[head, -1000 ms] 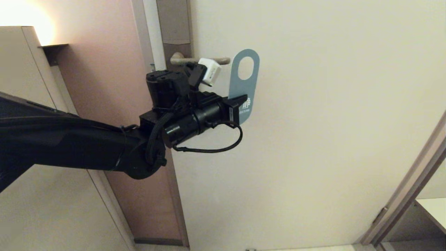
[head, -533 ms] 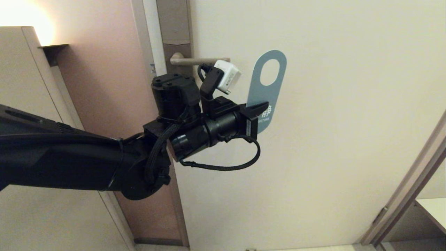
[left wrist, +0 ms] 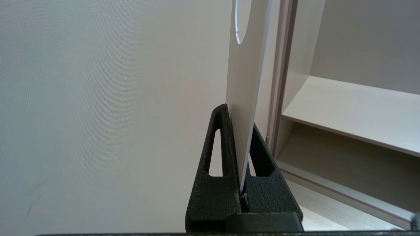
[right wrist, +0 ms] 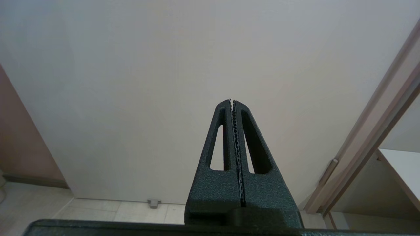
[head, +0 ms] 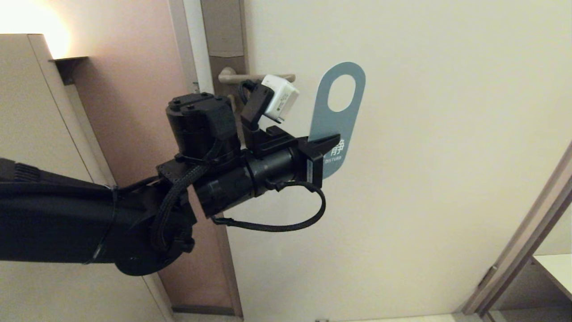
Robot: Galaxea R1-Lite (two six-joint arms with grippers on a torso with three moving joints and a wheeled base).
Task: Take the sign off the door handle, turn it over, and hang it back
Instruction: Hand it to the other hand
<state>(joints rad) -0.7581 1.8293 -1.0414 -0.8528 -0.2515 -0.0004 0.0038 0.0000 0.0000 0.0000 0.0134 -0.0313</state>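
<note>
Left gripper [head: 322, 154] raised, jaws pinched together; right gripper [right wrist: 233, 101] idle, jaws closed flush.

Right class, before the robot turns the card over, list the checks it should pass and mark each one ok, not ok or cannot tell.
1. Blue rounded-end door hanger card clear of the slim beige-grey lever handle: ok.
2. Left gripper jaws clamped on the card's lower end: ok.
3. Oval hole unobstructed: ok.
4. White side faces the pale door: ok.
5. Room to rotate beside the door: cannot tell.
6. Right gripper shut, empty, away: ok.
</note>
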